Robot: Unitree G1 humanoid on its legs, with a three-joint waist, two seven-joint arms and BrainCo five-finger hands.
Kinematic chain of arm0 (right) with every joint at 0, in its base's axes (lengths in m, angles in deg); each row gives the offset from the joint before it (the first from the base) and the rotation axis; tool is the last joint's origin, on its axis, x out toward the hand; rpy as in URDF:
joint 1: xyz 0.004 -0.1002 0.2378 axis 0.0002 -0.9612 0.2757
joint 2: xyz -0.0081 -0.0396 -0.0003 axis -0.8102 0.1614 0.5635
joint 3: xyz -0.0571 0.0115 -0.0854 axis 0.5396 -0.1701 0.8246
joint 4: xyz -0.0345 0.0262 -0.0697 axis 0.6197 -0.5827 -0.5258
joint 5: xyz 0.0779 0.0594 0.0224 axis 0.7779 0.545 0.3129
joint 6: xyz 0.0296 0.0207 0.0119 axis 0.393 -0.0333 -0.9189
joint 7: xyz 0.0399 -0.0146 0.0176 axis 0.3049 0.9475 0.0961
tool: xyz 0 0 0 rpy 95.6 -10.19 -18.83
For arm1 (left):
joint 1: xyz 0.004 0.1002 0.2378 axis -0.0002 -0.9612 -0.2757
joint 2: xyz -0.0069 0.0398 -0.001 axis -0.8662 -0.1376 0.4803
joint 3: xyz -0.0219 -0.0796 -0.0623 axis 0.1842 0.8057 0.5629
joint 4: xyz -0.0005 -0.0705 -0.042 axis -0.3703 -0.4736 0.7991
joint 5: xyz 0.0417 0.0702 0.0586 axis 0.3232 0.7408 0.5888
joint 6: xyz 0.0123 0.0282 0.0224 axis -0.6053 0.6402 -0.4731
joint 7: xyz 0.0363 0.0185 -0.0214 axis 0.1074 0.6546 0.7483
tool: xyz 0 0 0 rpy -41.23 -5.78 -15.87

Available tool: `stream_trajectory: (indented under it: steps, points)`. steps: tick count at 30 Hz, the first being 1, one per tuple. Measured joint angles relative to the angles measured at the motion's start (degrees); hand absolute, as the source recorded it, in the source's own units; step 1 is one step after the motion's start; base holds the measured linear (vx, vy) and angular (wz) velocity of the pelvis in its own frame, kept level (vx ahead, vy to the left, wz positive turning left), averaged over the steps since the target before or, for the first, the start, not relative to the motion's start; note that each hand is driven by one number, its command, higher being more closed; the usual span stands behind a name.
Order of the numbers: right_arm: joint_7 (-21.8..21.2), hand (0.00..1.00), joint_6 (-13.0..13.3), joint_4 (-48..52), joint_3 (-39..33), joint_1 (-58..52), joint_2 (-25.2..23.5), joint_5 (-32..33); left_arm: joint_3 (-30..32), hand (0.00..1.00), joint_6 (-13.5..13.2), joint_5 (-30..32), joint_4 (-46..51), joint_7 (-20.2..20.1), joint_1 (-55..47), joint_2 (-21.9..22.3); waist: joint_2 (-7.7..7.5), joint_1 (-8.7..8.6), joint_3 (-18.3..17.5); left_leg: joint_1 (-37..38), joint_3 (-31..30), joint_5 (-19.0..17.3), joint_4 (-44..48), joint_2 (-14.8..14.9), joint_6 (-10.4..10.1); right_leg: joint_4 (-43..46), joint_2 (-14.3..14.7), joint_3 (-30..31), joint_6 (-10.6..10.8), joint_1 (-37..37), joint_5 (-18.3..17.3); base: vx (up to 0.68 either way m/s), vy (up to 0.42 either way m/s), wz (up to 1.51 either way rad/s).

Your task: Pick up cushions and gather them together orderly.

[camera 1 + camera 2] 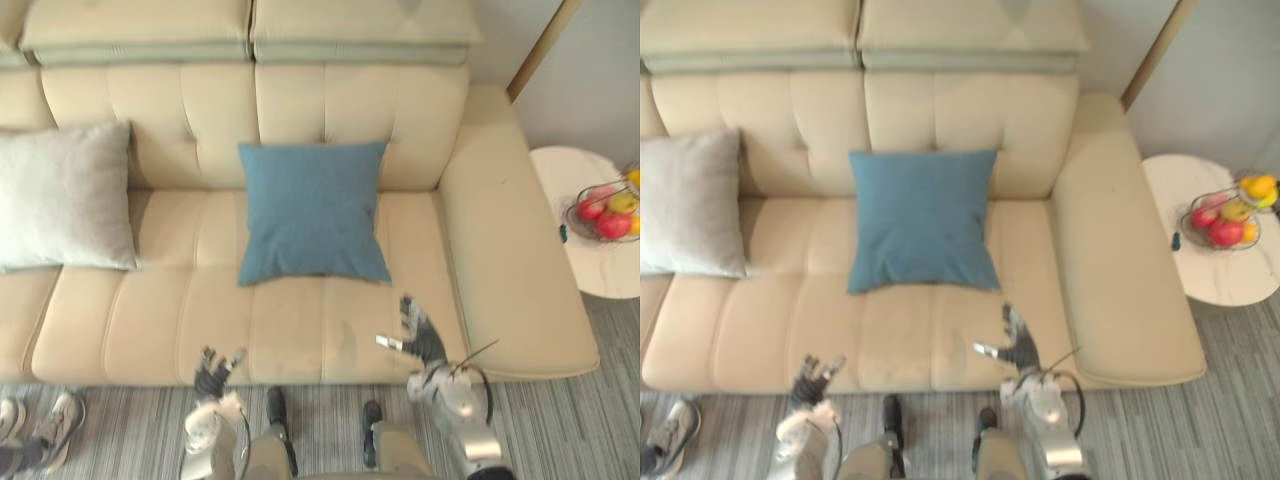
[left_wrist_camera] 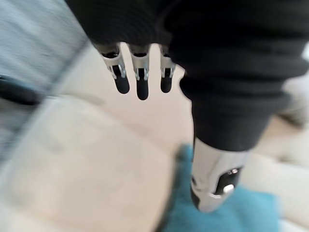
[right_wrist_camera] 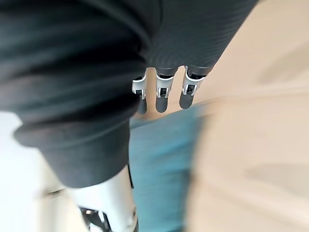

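Cushions sit well apart on the cream sofa (image 1: 300, 335). The grey cushion (image 1: 62, 195) leans on the sofa back at the left edge of the frame. At the bottom, left of the middle, the left hand (image 1: 212, 378) has loose, straight fingers and holds nothing. The blue cushion (image 1: 312, 212) stands in the middle. At the lower right, the right hand (image 1: 422, 345) is spread out and empty, near the blue cushion. Nothing is picked up yet. I think the next move is to reach for the blue cushion and grab an edge. I can read no words anywhere.

Bright, even light; v. soft shadows
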Motion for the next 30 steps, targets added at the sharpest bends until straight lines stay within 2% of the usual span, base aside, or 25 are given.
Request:
stream_trajectory:
  steps: [4, 9, 14, 17, 18, 19, 20, 21, 22, 23, 24, 26, 27, 28, 29, 30]
  points:
    - [0.31, 0.0, -0.8, -12.74, -4.42, -0.11, -1.86, -2.04, 2.23, 0.0, 1.77, 6.08, -9.73, -1.42, 0.22, 1.16, 1.09, -0.05, -2.2, 3.54, 2.14, -0.35, -1.22, 0.88, -0.26, -4.72, 1.3, 1.75, -0.03, 3.83, 2.29, 0.04, -0.003, -0.28]
    - [1.63, 0.0, -1.61, -18.54, -9.89, -0.32, -2.38, -1.89, 4.34, 0.0, 2.76, 9.92, -13.4, -2.3, 0.86, 1.21, 1.36, -0.06, -3.68, 6.71, 3.52, -0.31, -2.87, 0.97, -0.38, -6.46, 1.78, 2.86, 0.03, 6.38, 3.07, 0.04, 0.002, -0.14]
    - [2.03, 0.0, -1.69, -18.87, -11.75, 1.01, -3.92, -1.85, 4.33, 0.0, 2.81, 10.35, -15.09, -2.47, 1.89, 0.47, 0.59, 0.36, -3.1, 8.58, 6.96, -0.92, -2.68, 1.2, -0.75, -6.4, 2.39, 6.16, 0.3, 6.43, 4.68, 0.01, 0.01, -0.39]
    - [2.54, 0.0, -1.86, -19.42, -10.27, 4.08, -4.28, -1.89, 4.12, 0.0, 2.92, 10.45, -15.67, -2.24, 3.57, -0.41, -0.43, 0.5, -1.16, 6.45, 9.54, -3.16, 2.26, 2.33, 0.27, -2.1, 3.06, 6.29, 1.91, 2.77, 7.39, -0.1, 0.007, -0.56]
    - [2.62, 0.0, -1.92, -19.41, -10.29, 5.24, -4.11, -1.9, 4.48, 0.0, 3.14, 10.51, -15.56, -2.05, 4.23, 0.11, 1.07, 1.27, -0.79, 4.81, 10.46, -3.83, 3.79, 4.89, 1.19, -1.41, 3.52, 5.18, 2.47, 1.47, 9.12, -0.15, -0.01, -0.28]
    - [2.73, 0.0, -2.03, -19.31, -10.62, 5.6, -4.48, -1.91, 4.78, 0.0, 3.26, 10.98, -15.25, -2.07, 4.85, 0.47, 1.07, 1.55, 0.0, 4.62, 10.61, -3.67, 4.9, 5.06, 1.31, 14.08, 2.16, 1.72, -0.03, -1.8, 3.36, -0.12, -0.069, 0.06]
    - [2.66, 0.0, -2.32, -19.91, -10.58, 4.83, -4.86, -1.91, 4.07, 0.0, 3.42, 11.58, -14.71, -2.07, 4.74, 0.42, 0.04, 1.47, -0.34, 4.39, 9.36, -3.34, 6.17, 4.44, 1.33, 25.96, -0.39, 0.38, 1.12, -1.89, 0.25, -0.16, -0.153, 0.52]
    - [2.6, 0.0, -2.58, -21.09, -10.41, 4.69, -5.55, -1.9, 4.07, 0.0, 3.63, 11.58, -13.75, -2.1, 4.28, -0.09, -1.07, 1.83, -1.03, 2.58, 7.69, -3.18, 8.55, 4.29, 1.38, 32.24, -2.79, 0.29, 1.69, 0.98, -0.51, -0.14, -0.187, 0.65]
    - [2.6, 0.0, -2.58, -21.07, -10.15, 4.75, -5.77, -1.89, 4.11, 0.0, 3.62, 11.58, -13.48, -2.11, 4.23, -0.36, -1.53, 1.87, -1.24, 1.39, 7.03, -3.07, 9.72, 4.27, 1.31, 32.76, -3.66, 0.46, 2.02, 2.24, -0.6, -0.18, -0.242, 0.56]
    - [2.51, 0.0, -2.58, -21.12, -9.58, 5.04, -5.96, -1.9, 4.28, 0.0, 3.66, 11.59, -13.09, -2.06, 4.24, -0.53, -2.17, 2.3, -1.39, -0.93, 5.85, -2.79, 11.99, 4.54, 0.95, 29.67, -4.41, 1.02, 3.74, 4.39, -2.38, -0.22, -0.268, 0.3]
    - [2.61, 0.0, -2.72, -21.2, -9.68, 6.09, -5.62, -1.91, 4.21, 0.0, 3.71, 11.59, -12.76, -2.04, 4.57, 0.0, -1.55, 2.9, -1.22, -2.97, 5.09, -1.71, 13.35, 5.79, 0.98, 24.38, -2.3, -0.04, 3.27, 6.28, -5.21, -0.24, -0.256, 0.14]
    - [2.83, 0.0, -2.72, -21.17, -9.57, 6.74, -5.11, -1.9, 3.81, 0.0, 3.66, 11.56, -12.58, -1.88, 4.44, 1.13, 1.36, 3.99, -1.2, -4.67, 4.16, 0.34, 12.91, 8.19, 1.43, 16.63, 0.13, -2.51, 2.19, 8.86, -6.69, -0.27, -0.197, -0.09]
    - [3.47, 0.0, -2.72, -21.21, -9.6, 7.29, -4.83, -1.85, 3.13, 0.0, 3.68, 11.58, -12.74, -1.61, 4.63, 1.56, 2.5, 4.31, -0.63, -5.71, 4.22, 2.72, 11.76, 9.12, 1.33, 11.93, 1.59, -3.96, 0.69, 10.18, -8.1, -0.36, -0.21, -0.13]
    - [3.82, 0.0, -2.71, -21.2, -9.45, 8.02, -4.39, -1.68, 2.43, 0.0, 3.7, 11.6, -13.05, -1.3, 4.67, 1.98, 3.65, 4.27, -0.12, -5.75, 4.04, 4.79, 9.73, 9.83, 0.87, 9.57, 2.52, -4.39, 0.67, 10.48, -8.34, -0.34, -0.168, -0.1]
    - [3.84, 0.0, -2.71, -21.2, -9.44, 8.22, -4.29, -1.64, 2.34, 0.0, 3.71, 11.61, -13.12, -1.29, 4.67, 2.04, 3.83, 4.25, -0.1, -5.75, 3.99, 5.04, 9.37, 9.93, 0.76, 9.33, 2.63, -4.49, 0.67, 10.47, -8.35, -0.34, -0.129, -0.08]
    - [4.09, 0.0, -2.8, -21.66, -9.44, 8.04, -3.63, -1.35, 1.66, 0.0, 3.73, 12.05, -13.21, -1.3, 4.69, 2.29, 4.47, 4.13, 0.08, -5.34, 3.58, 6.59, 7.83, 9.78, -0.66, 7.58, 2.38, -6.18, -0.96, 10.29, -9.12, -0.24, -0.072, -0.15]
